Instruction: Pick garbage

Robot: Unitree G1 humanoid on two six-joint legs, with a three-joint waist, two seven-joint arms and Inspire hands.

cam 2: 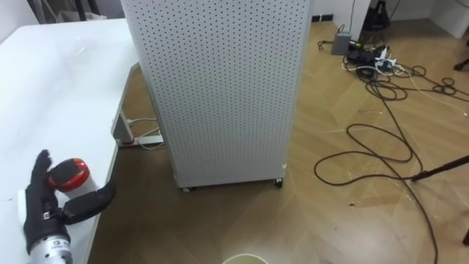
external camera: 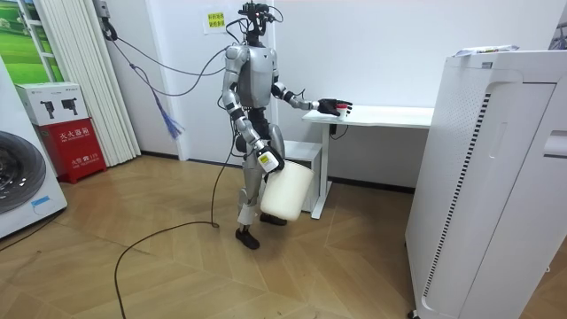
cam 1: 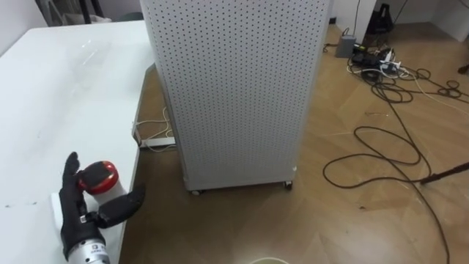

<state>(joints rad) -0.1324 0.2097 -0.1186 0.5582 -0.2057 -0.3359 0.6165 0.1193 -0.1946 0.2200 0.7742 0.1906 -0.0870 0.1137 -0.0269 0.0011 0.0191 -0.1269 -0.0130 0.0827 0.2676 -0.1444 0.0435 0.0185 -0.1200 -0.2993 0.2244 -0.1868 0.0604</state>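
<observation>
A small white container with a red cap (cam 1: 99,177) stands near the front right edge of the white table (cam 1: 66,88). My left hand (cam 1: 75,214) is held around it, fingers straight up on its left side and thumb spread out below and to its right, open. In the room view I stand at the table's end with the left hand (external camera: 333,107) reaching over the table (external camera: 390,115). My right hand (external camera: 267,160) hangs low at my side, holding a white bin (external camera: 286,190) off the floor. The bin's rim (cam 1: 267,259) shows at the bottom edge.
A tall white perforated cabinet (cam 1: 234,88) on casters stands right beside the table. The table's metal foot and white cables lie between them. Black cables (cam 1: 388,150) loop over the wooden floor to the right. A washing machine (external camera: 22,182) and red box (external camera: 78,146) stand far off.
</observation>
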